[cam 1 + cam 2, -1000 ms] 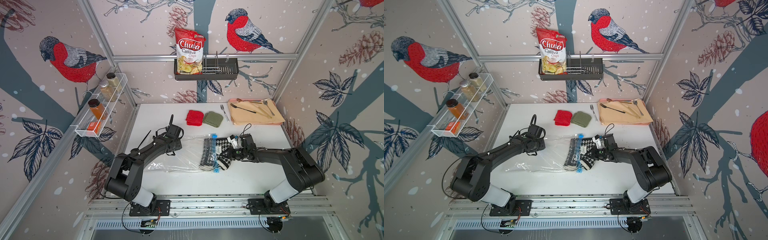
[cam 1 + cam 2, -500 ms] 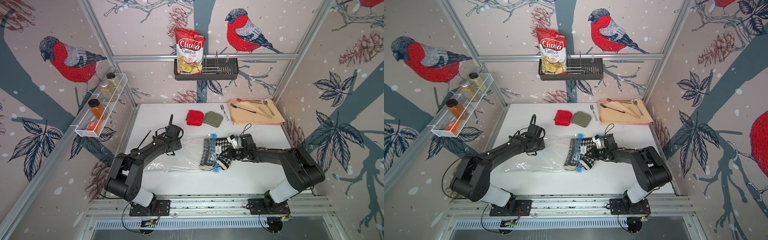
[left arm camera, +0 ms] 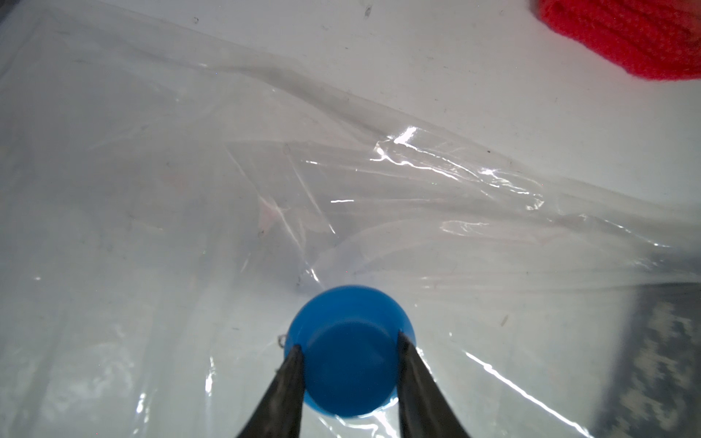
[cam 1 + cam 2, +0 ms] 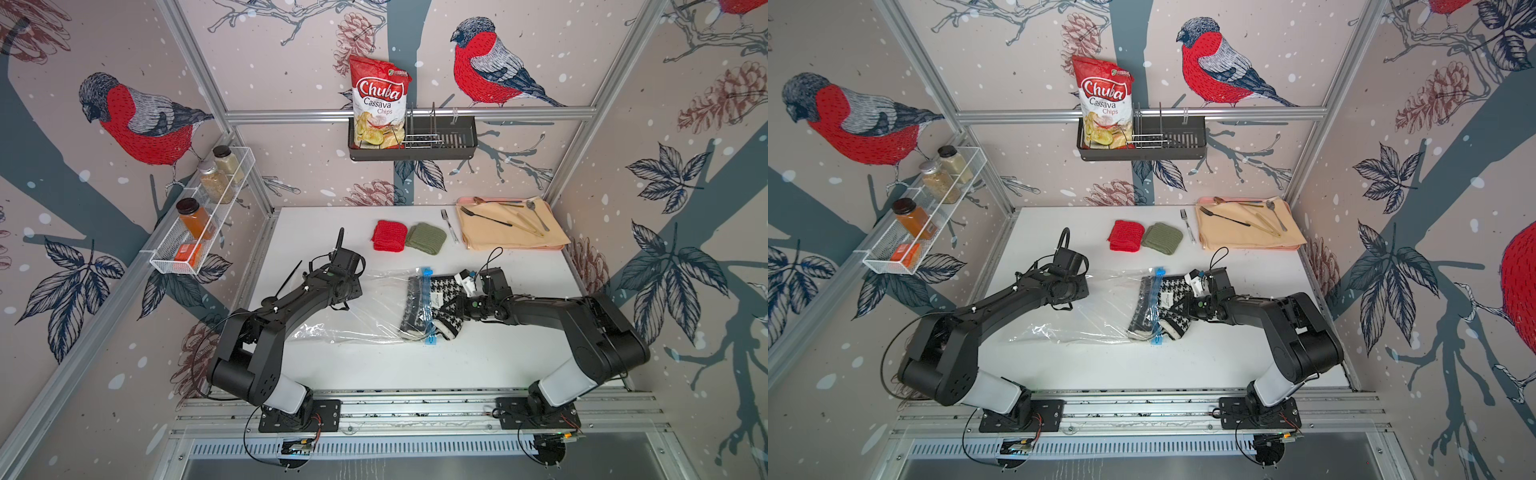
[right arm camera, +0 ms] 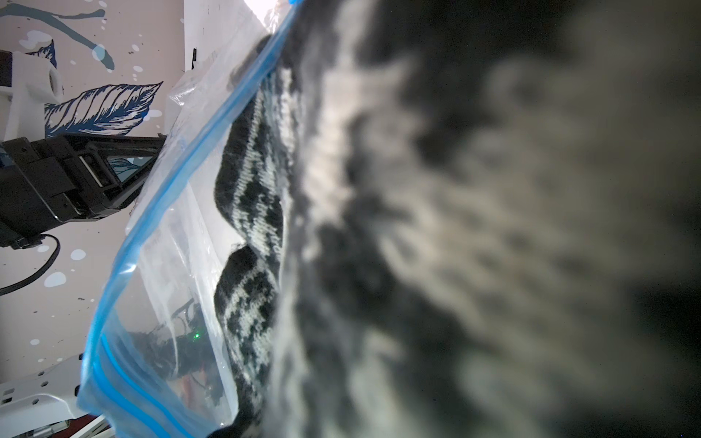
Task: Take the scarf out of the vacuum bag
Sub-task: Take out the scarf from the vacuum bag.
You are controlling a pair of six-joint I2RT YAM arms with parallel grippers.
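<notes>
Scarf (image 4: 444, 289) — houndstooth, rumpled, half in vacuum bag (image 4: 374, 307)

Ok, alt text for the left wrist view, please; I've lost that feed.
The left gripper clamps the round blue valve cap between its two dark fingers. The clear, crinkled bag spreads around it on the white table; a red knit and a blurred bit of scarf show at the edges.

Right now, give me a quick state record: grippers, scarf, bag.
left gripper: shut on valve cap, holding the bag
right gripper: shut on scarf
scarf: straddles zip strip, partly out of bag
bag: lying flat, mouth facing right gripper
task: not done
</notes>
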